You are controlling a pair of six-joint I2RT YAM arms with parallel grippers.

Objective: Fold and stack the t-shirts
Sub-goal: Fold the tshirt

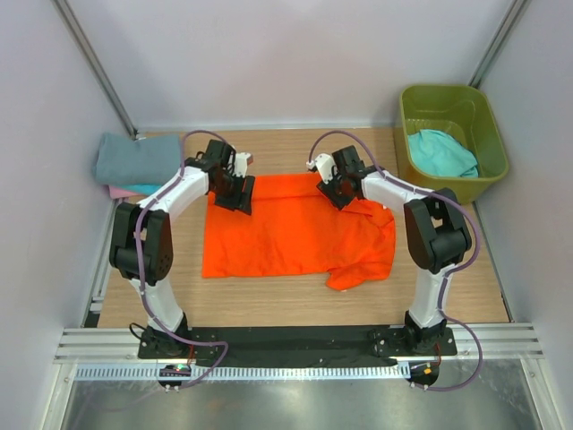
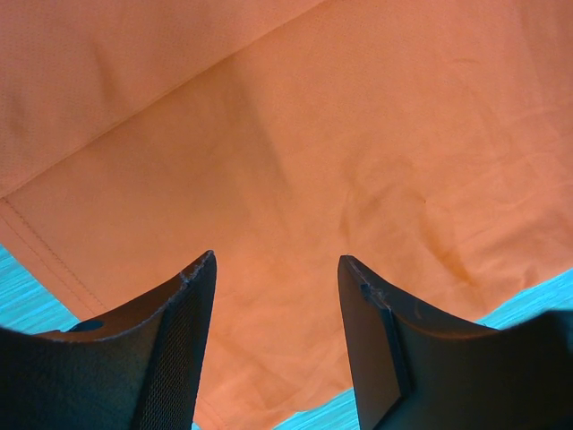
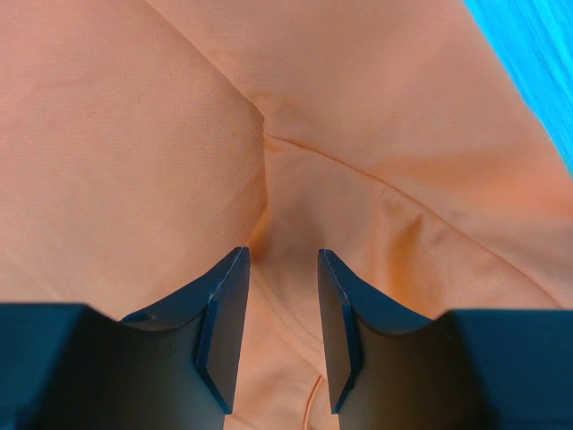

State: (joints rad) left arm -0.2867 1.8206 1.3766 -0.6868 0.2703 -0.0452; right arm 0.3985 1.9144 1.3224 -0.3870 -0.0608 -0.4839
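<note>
Broadly, a wooden table (image 1: 295, 305) fills the cell, and the orange shirt (image 1: 286, 237) lies across its middle. It is spread mostly flat as a wide rectangle. Its right end is rumpled, with a bunched flap sagging toward the near edge.

Next in size, the green tub (image 1: 443, 106) sits at the far right corner, close to the orange shirt. A teal shirt (image 1: 440, 154) lies crumpled inside it.

At the far left corner is a folded stack. A grey-blue shirt (image 1: 134, 159) lies on top, with a pink shirt (image 1: 118, 191) and a strip of teal cloth (image 1: 143, 189) peeking out beneath it.

Both arms reach in over the far edge of the orange shirt. The left gripper (image 1: 235, 199) hangs at the far left corner. In its wrist view (image 2: 276, 262) the fingers (image 2: 192, 305) stand well apart above smooth orange cloth (image 2: 358, 161), near a stitched hem, with nothing pinched between them.

The right gripper (image 1: 333, 195) hangs at the far right corner. Its own view (image 3: 283, 255) shows the jaws parted more narrowly, over a seam where folds of the shirt (image 3: 134, 134) meet. Cloth shows through the gap and none is clamped.
</note>
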